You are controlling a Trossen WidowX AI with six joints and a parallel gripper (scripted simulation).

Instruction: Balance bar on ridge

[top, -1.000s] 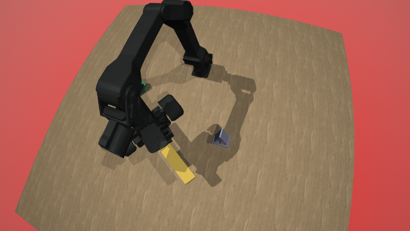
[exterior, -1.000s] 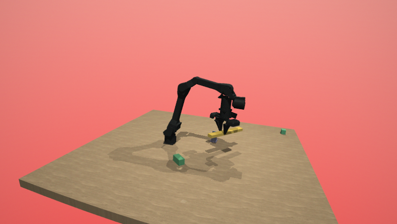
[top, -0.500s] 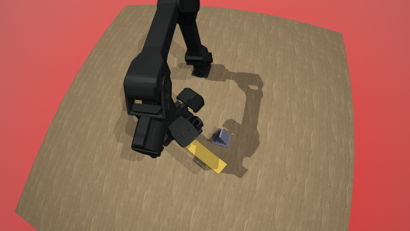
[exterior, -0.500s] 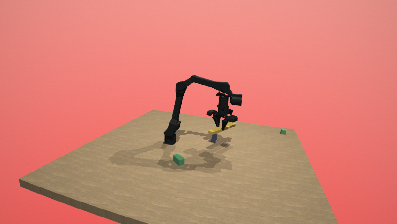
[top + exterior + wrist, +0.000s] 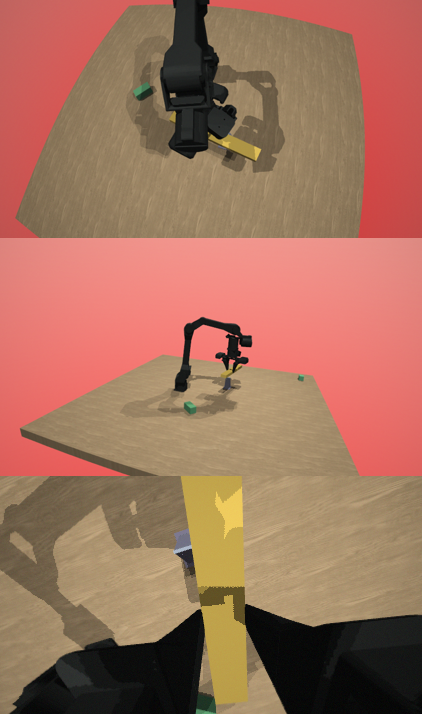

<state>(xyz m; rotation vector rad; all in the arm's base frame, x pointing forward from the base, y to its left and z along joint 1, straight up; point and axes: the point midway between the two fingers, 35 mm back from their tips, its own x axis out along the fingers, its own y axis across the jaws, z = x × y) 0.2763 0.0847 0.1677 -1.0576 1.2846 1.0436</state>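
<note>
Where the exterior view begins at its left, the long near edge of the bench point(image 5: 265, 200) point(image 5: 265, 421) point(image 5: 325, 536) slants down from the left corner. Further right stands the foot of my arm point(image 5: 184, 73) point(image 5: 218, 322), set in from the edges. Next comes a green block point(image 5: 143, 91) point(image 5: 189, 407) point(image 5: 205, 703), lying between my foot and that near edge; from the top it sits between the left edge and my arm.

Then there is the blue ridge point(image 5: 222, 147) point(image 5: 227, 383) point(image 5: 184, 541), upright on the bench, well in from every edge. Above the bench at the ridge is the yellow bar point(image 5: 242, 146) point(image 5: 226, 374) point(image 5: 220, 541), which covers most of the ridge from the top. I can't tell whether the two touch, nor whether the bar is quite level.

My end effector point(image 5: 203, 127) point(image 5: 230, 370) point(image 5: 222, 611) points down and is closed on the bar, one finger against each long side; I have not let go. In the wrist view, one end of the bar shows between my fingers, and the ridge peeks out at its left side.

Rightmost, a small green cube point(image 5: 301, 377) sits near the far right corner.
</note>
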